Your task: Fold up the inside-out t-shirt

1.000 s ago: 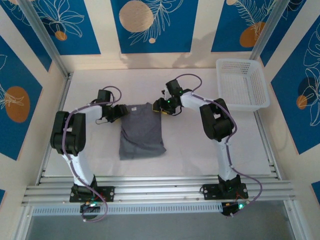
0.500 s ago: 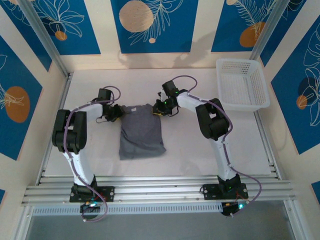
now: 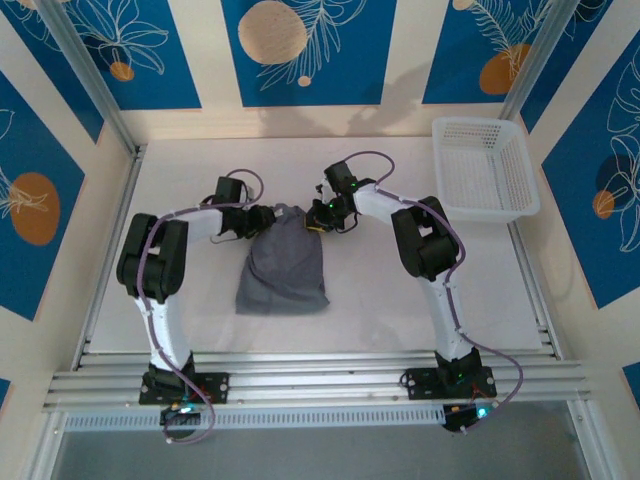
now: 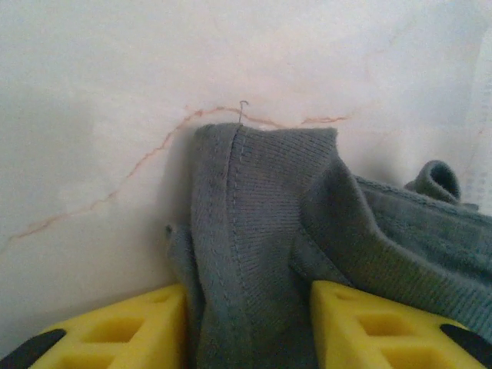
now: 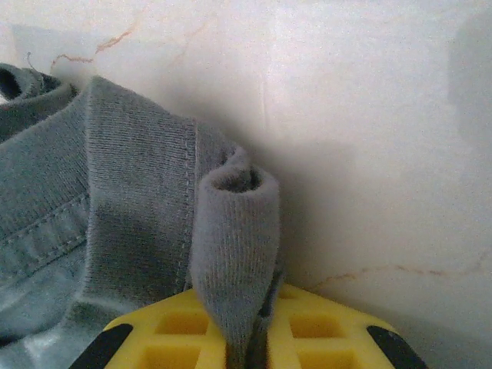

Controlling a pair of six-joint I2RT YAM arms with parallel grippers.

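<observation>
Top external, centre of frame: left gripper [image 3: 262, 217], jaws partly apart, is around the bunched upper-left corner of slate-grey cotton t-shirt [image 3: 283, 265], which is lying on white table [image 3: 400, 290]; right gripper [image 3: 315, 218], nearly closed, is pinching its rolled upper-right corner.

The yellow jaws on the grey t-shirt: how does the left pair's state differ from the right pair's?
The left gripper has its jaws standing apart around a thick bunch of the t-shirt; the right gripper has its jaws almost together on a thin rolled fold. The left is open around the far left corner, the right holds the far right corner. Both are yellow but only the right holds cloth.
</observation>
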